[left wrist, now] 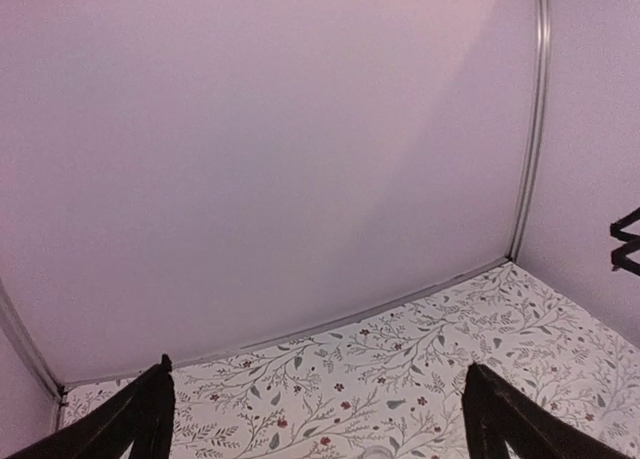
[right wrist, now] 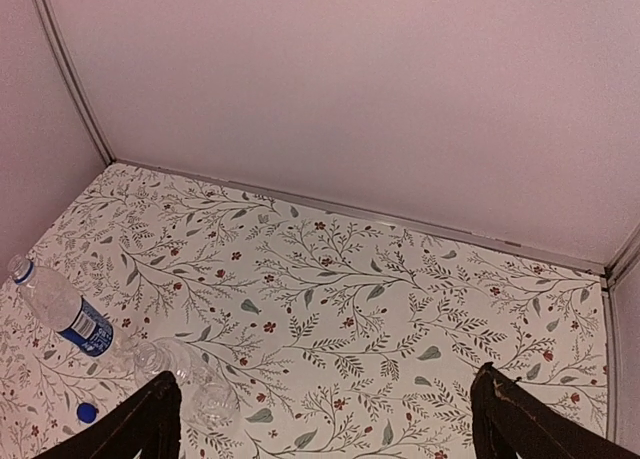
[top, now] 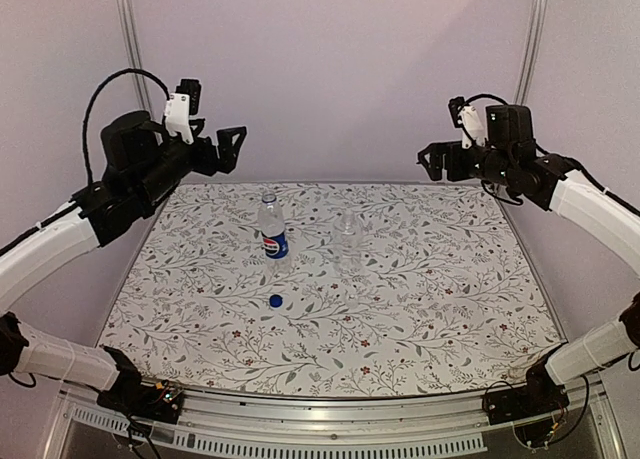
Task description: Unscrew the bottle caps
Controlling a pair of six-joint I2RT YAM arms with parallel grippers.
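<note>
The taller bottle with the blue Pepsi label stands upright left of the table's middle, with no blue cap on its neck. It also shows in the right wrist view. The bright blue cap lies on the tablecloth just in front of it and shows in the right wrist view too. The shorter plain bottle stands to the right of the Pepsi bottle. The white cap is not visible. My left gripper is open and empty, high over the far left. My right gripper is open and empty, high over the far right.
The floral tablecloth covers the table. Pale walls with metal corner posts close in the back and sides. In the left wrist view my left gripper faces the back wall, and my right gripper points nearly level, toward the back wall and the cloth.
</note>
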